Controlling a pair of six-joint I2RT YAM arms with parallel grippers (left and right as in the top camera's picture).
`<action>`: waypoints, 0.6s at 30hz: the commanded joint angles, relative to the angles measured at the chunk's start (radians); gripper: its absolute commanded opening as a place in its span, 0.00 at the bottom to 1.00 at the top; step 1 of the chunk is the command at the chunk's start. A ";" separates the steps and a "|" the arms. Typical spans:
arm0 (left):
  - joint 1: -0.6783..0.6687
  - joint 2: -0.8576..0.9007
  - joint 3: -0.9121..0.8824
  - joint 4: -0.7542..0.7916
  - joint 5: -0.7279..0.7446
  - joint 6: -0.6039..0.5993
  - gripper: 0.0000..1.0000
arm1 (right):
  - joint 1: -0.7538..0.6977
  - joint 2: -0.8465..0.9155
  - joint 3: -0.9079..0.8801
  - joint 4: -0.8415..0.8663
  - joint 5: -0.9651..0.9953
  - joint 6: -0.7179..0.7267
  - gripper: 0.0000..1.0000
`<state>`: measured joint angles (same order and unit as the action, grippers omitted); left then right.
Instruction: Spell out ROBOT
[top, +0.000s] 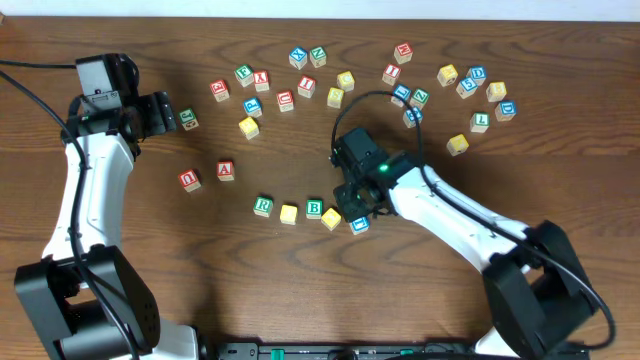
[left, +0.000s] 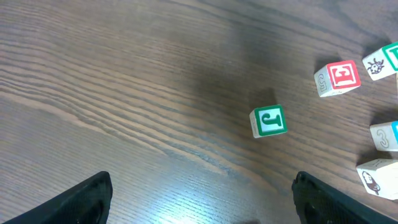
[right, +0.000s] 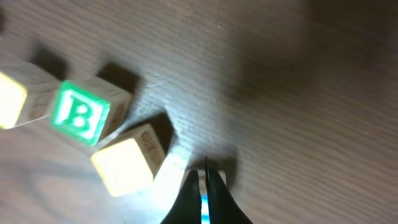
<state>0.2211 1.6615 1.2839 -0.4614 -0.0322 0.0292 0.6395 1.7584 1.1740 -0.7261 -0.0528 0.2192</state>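
A curved row lies in front of centre: the green-framed R cube (top: 263, 206), a yellow-faced cube (top: 289, 213), the green-framed B cube (top: 314, 208), a second yellow-faced cube (top: 331, 218) and the blue-framed T cube (top: 360, 224). My right gripper (top: 357, 206) hangs over the T cube. In the right wrist view its gripper (right: 203, 175) is shut, tips down on top of the T cube (right: 177, 174), beside the yellow cube (right: 124, 165) and B (right: 81, 115). My left gripper (top: 168, 112) stays far left, and in its wrist view the gripper (left: 205, 208) is open over bare wood.
Red-framed A (top: 226, 170) and U (top: 189, 180) cubes lie left of the row. A green-framed cube (left: 268, 121) sits just ahead of the left gripper. Several loose cubes spread along the back (top: 306, 86) and at the back right (top: 470, 85).
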 joint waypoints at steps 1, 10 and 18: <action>0.002 -0.048 -0.005 -0.005 -0.002 -0.005 0.91 | -0.003 -0.042 0.018 -0.089 0.010 -0.016 0.01; 0.002 -0.059 -0.005 -0.025 -0.002 -0.005 0.91 | -0.003 -0.041 -0.007 -0.226 0.010 -0.216 0.01; 0.002 -0.059 -0.005 -0.032 -0.002 -0.005 0.91 | -0.003 -0.041 -0.122 -0.124 -0.025 -0.288 0.01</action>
<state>0.2211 1.6249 1.2839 -0.4908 -0.0322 0.0292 0.6395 1.7229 1.0985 -0.8696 -0.0528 -0.0074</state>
